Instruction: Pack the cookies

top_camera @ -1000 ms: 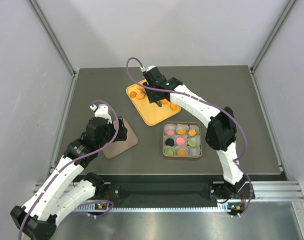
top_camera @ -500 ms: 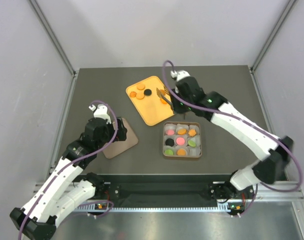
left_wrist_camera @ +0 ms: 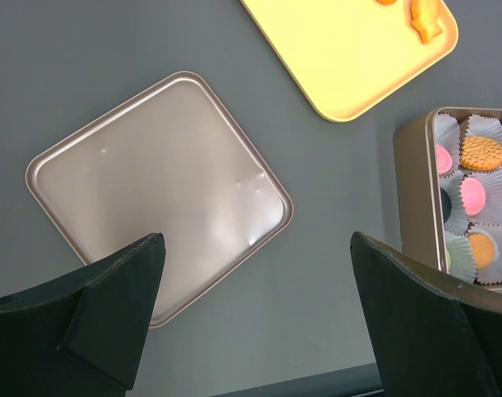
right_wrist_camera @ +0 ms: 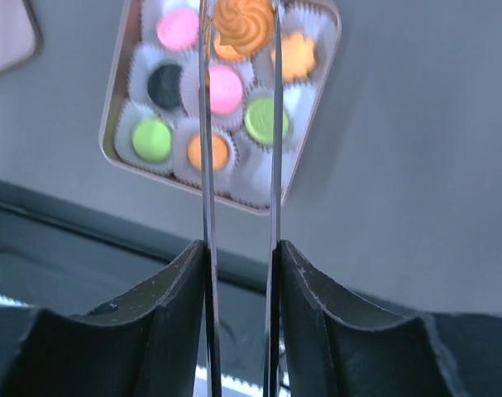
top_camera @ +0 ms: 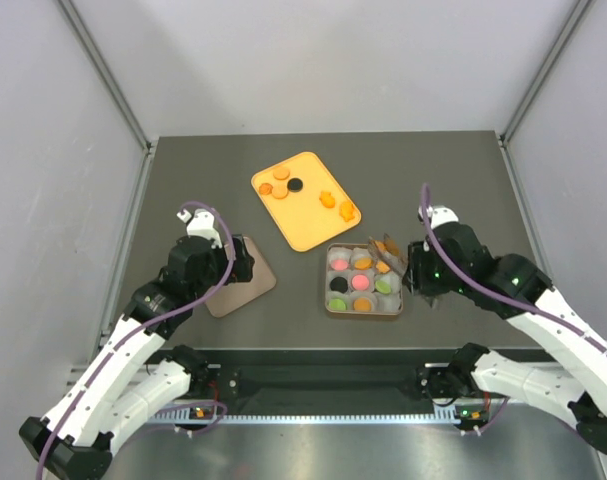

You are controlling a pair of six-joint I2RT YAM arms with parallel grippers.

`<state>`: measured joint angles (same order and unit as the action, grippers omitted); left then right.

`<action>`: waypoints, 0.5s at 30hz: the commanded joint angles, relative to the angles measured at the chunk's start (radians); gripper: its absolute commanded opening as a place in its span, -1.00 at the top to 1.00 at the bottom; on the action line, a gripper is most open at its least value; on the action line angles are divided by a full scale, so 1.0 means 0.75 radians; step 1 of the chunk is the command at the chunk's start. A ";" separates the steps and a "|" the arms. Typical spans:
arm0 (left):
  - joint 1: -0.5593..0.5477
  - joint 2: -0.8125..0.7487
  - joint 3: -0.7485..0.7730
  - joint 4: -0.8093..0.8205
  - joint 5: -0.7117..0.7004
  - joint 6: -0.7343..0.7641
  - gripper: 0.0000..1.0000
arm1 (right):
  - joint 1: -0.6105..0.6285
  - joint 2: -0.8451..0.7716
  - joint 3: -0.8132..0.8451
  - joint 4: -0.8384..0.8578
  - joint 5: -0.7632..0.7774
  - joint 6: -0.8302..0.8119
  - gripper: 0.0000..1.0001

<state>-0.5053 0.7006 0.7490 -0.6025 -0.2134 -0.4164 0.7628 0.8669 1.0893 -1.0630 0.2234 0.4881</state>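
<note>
the right jaws, two long thin blades, are clenched on one swirled orange cookie (right_wrist_camera: 243,23), a round rosette with raised ridges. we see it held over the far side of the square tin (left_wrist_camera: 414,207); whether it touches a cup, we cannot tell. the tin stands by the near edge of the tabletop (top_camera: 463,200), right of the middle. in its white paper cups (right_wrist_camera: 255,178) lie small flat round pieces, among them a pink cookie (right_wrist_camera: 178,27), a black cookie (right_wrist_camera: 164,83), a green cookie (right_wrist_camera: 151,139), a plain orange cookie (right_wrist_camera: 207,151) and a scalloped orange cookie (right_wrist_camera: 296,56). more lie on the yellow tray (top_camera: 301,228), toward the middle of the far edge: orange discs (top_camera: 281,174), a black disc (top_camera: 295,184) and irregular orange pieces (top_camera: 348,210). the left jaws are released, spread wide above the square metal lid (left_wrist_camera: 151,182), which lies flat toward the near left corner.
</note>
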 commanded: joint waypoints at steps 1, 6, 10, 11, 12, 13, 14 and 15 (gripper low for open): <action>-0.005 -0.003 -0.001 0.032 0.011 0.011 -0.98 | -0.001 -0.057 -0.037 -0.123 -0.062 0.061 0.25; -0.005 0.001 -0.001 0.028 0.008 0.011 -0.98 | 0.000 -0.107 -0.053 -0.192 -0.134 0.061 0.24; -0.005 0.005 -0.001 0.030 0.006 0.011 -0.98 | 0.000 -0.149 -0.074 -0.219 -0.200 0.067 0.24; -0.005 0.009 -0.001 0.028 0.006 0.011 -0.97 | 0.000 -0.160 -0.080 -0.227 -0.208 0.067 0.23; -0.005 0.013 -0.001 0.028 0.008 0.011 -0.97 | 0.000 -0.162 -0.086 -0.229 -0.216 0.067 0.23; -0.005 0.013 -0.001 0.030 0.008 0.011 -0.98 | 0.000 -0.164 -0.090 -0.237 -0.226 0.067 0.23; -0.005 0.015 -0.001 0.030 0.008 0.011 -0.98 | 0.000 -0.164 -0.104 -0.254 -0.232 0.061 0.23; -0.005 0.015 -0.001 0.028 0.008 0.011 -0.98 | 0.000 -0.168 -0.113 -0.258 -0.236 0.059 0.24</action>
<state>-0.5053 0.7097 0.7490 -0.6025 -0.2134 -0.4164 0.7628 0.7570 1.0126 -1.2312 0.0799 0.5266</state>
